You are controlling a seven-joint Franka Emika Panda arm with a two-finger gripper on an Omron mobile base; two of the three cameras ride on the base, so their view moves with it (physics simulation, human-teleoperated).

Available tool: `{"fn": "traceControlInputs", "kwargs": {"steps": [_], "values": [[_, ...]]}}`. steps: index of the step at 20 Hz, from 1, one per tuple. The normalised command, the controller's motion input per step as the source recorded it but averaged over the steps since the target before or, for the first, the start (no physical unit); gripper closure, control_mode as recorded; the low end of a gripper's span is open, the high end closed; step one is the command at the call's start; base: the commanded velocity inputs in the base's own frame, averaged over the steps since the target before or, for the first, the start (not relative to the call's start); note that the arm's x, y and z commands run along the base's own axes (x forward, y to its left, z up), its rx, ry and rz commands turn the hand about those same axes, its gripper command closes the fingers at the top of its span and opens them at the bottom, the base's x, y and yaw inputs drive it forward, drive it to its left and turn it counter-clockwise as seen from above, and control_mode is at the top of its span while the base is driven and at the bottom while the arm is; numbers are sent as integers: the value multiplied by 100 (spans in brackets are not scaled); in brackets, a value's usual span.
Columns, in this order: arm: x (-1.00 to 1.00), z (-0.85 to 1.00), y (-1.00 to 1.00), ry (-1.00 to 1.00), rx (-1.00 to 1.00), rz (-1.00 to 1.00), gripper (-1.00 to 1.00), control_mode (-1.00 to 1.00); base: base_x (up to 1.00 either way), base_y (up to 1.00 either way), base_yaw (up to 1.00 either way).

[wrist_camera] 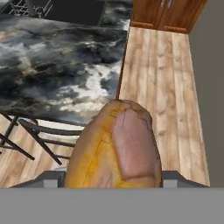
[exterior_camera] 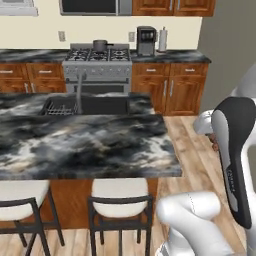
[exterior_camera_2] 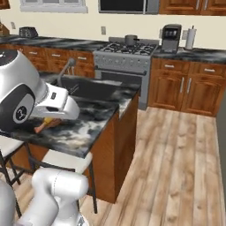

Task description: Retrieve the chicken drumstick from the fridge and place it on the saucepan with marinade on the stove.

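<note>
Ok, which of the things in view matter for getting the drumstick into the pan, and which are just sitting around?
Part of the job:
chicken drumstick, held in the gripper
saucepan
stove

Just lying about:
coffee machine
paper towel roll
sink
stools
toaster

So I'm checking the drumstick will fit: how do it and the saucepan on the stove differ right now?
The chicken drumstick is knobbly and orange-brown; the saucepan is a smooth dark grey cylinder. The drumstick is held between the jaws, off any surface, near the island; the saucepan rests on the stove by the far wall. True size can't be compared from these views.
</note>
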Motion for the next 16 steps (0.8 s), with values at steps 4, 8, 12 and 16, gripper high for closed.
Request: {"fn": "traceControlInputs", "kwargs": {"steps": [4,8,12,16], "values": [[0,0,0,0,0,0,100,100,26,-94,-3],[0,0,0,0,0,0,100,100,16,-100,-14],[0,0,0,0,0,0,100,100,15,-87,-20],[0,0,0,0,0,0,100,100,42,-59,-21]]}}
